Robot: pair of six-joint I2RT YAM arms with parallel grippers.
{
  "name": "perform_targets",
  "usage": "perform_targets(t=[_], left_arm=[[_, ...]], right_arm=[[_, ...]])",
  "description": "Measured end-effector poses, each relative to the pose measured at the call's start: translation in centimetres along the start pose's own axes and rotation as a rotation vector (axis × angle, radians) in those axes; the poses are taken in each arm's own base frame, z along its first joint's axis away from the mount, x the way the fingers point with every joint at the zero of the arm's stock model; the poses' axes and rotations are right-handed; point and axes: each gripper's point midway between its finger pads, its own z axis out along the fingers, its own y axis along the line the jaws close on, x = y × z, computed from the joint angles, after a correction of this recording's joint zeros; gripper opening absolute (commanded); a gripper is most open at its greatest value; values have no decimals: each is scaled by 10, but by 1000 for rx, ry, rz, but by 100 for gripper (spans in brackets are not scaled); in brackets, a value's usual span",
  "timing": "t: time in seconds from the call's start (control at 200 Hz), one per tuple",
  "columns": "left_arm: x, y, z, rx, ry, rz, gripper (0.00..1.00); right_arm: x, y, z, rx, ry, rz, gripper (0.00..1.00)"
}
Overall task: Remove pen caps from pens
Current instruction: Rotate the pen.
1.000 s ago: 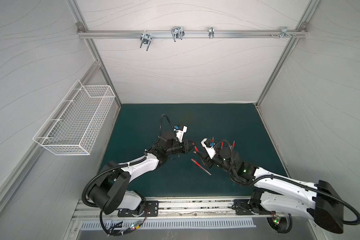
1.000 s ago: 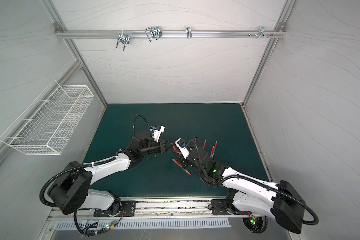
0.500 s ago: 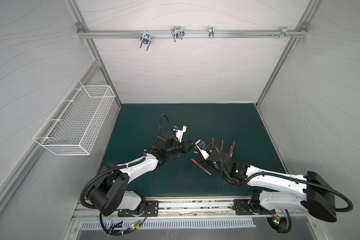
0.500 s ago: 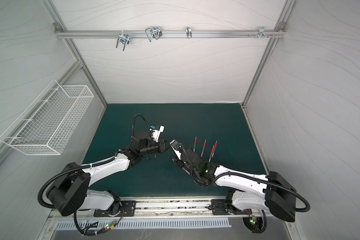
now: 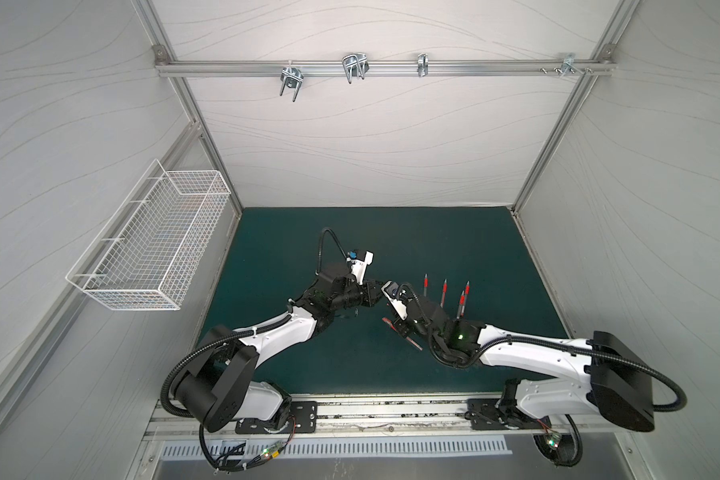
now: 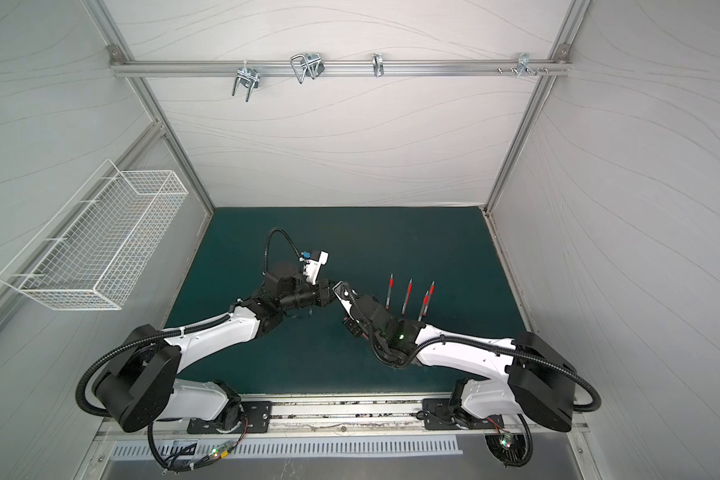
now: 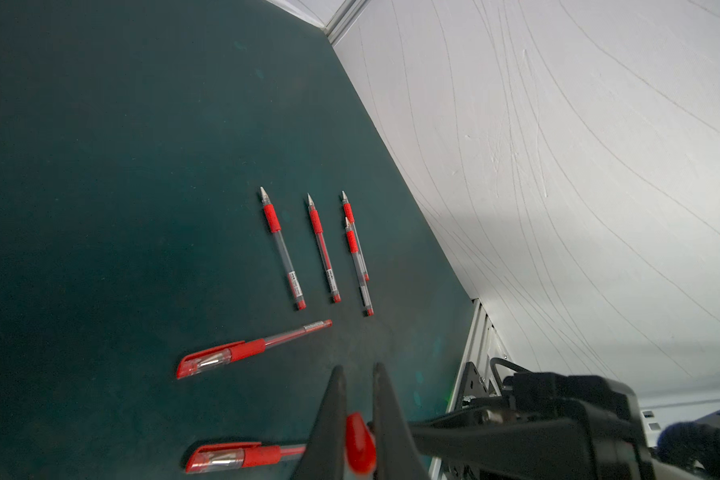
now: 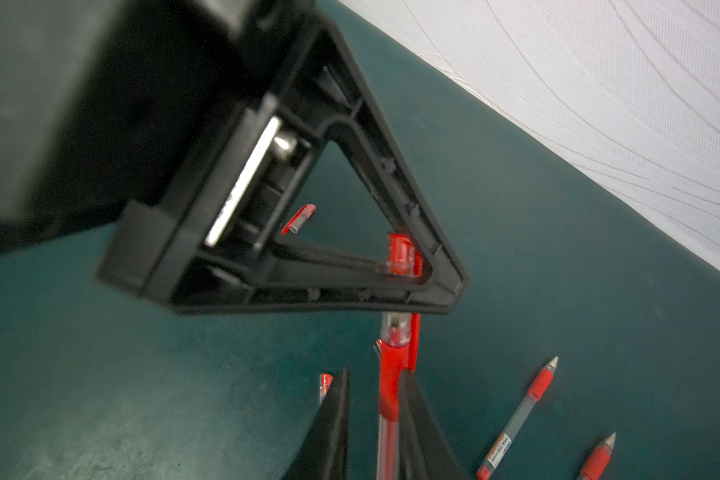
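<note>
The right gripper (image 8: 375,374) has come across to meet the left gripper (image 7: 358,369), which has kept its place near the middle of the table. The left jaws are pressed together on the red plastic cap (image 7: 360,442) of a thin pen with a clear grey barrel (image 8: 387,432). The right jaws stand narrow on both sides of this barrel. One finger touches the red grip band and the other shows a small gap, so I cannot tell if they pinch it already.

Near them lie two capped pens (image 7: 242,351). Further out, four uncapped pens (image 7: 283,253) lie side by side with their tips toward the back wall. A loose red cap (image 8: 299,218) lies apart.

All rest on a dark green mat (image 5: 433,241). White panel walls (image 5: 371,145) with thin wavy lines close it in. An aluminium rail with metal hooks (image 5: 474,68) crosses the back wall, and a white wire basket (image 5: 154,253) hangs on the left wall.
</note>
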Motion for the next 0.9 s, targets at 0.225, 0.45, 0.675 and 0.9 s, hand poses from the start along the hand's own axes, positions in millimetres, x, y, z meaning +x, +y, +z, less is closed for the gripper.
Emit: perform_targets(t=[0.225, 0.45, 0.675, 0.9], left_arm=[[1, 4, 0, -19, 2, -6, 0], [2, 3, 0, -16, 5, -6, 0], [2, 3, 0, -13, 7, -6, 0], [2, 3, 0, -17, 6, -7, 0]], right_arm=[[3, -3, 7, 4, 24, 14, 18], [8, -4, 12, 7, 44, 13, 22], [11, -5, 14, 7, 54, 13, 21], [15, -6, 18, 1, 70, 13, 6]])
